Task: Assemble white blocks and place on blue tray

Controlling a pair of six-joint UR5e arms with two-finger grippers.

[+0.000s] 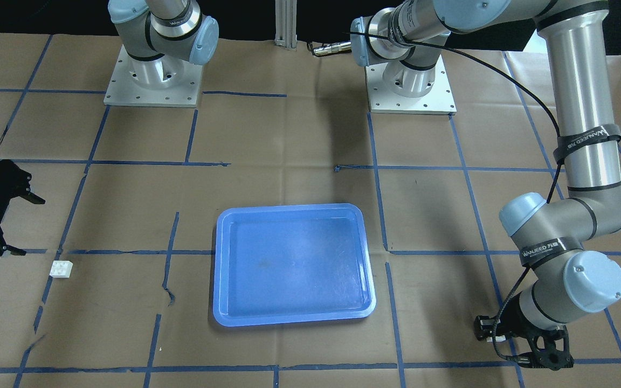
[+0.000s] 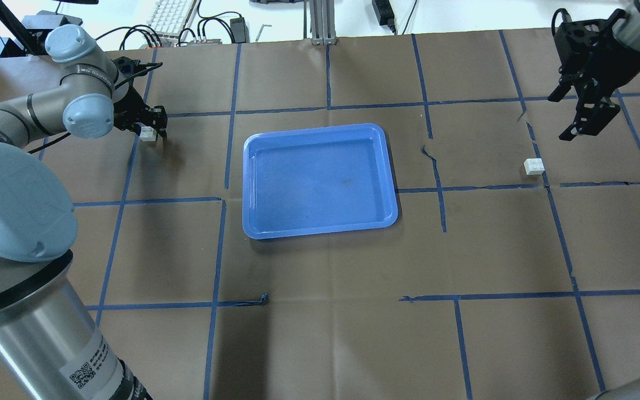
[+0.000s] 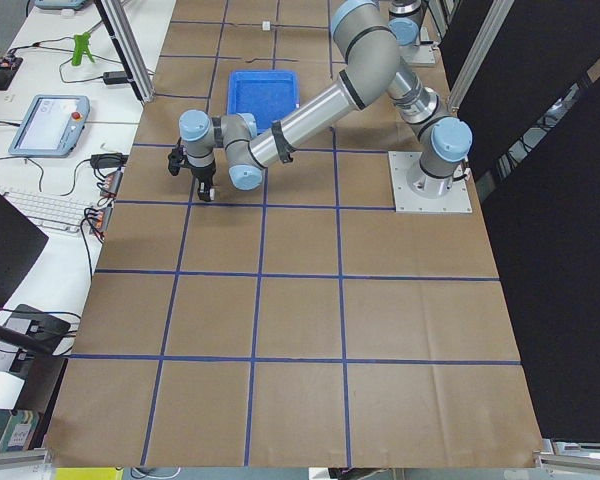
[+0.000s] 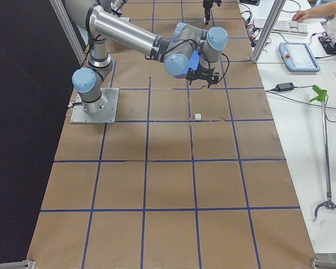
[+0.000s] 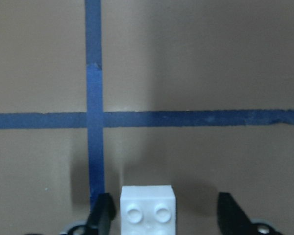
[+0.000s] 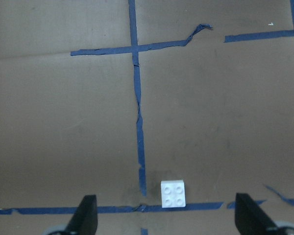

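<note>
One white block lies on the table between the fingers of my left gripper, far left of the blue tray. In the left wrist view the block sits close to the left finger, with a gap to the right finger, so the gripper is open around it. The second white block lies on a tape line right of the tray. My right gripper hangs open and empty above the table beyond it. The right wrist view shows this block low between the wide fingers. The tray holds nothing.
Brown paper with a grid of blue tape covers the table. Some tape is torn near the right block. A keyboard and cables lie beyond the far edge. Both arm bases stand at the robot's side.
</note>
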